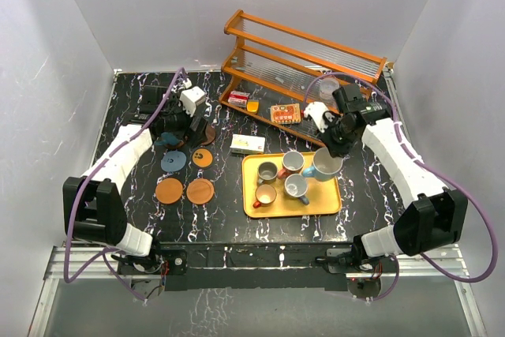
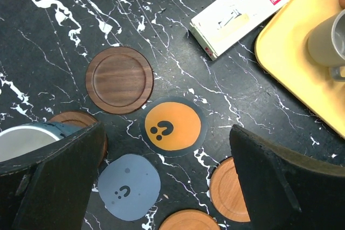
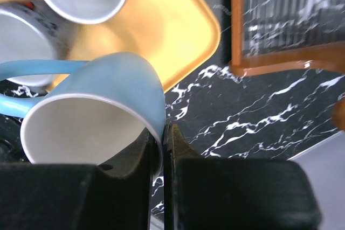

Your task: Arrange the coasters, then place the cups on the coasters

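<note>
Right gripper (image 3: 163,133) pinches the rim of a light blue mug (image 3: 97,106) over the far right corner of a yellow tray (image 3: 178,30).
Its two fingers are clamped together on the mug's wall, opposite the handle, and the mug sits tilted. The mug looks like glazed ceramic: rigid, smooth, probably breakable, and weighty for so thin a pinch, so it may swivel. The left gripper (image 2: 167,152) hangs with fingers wide apart, holding nothing, above the coasters (image 2: 119,79) on the table (image 2: 226,90).
</note>
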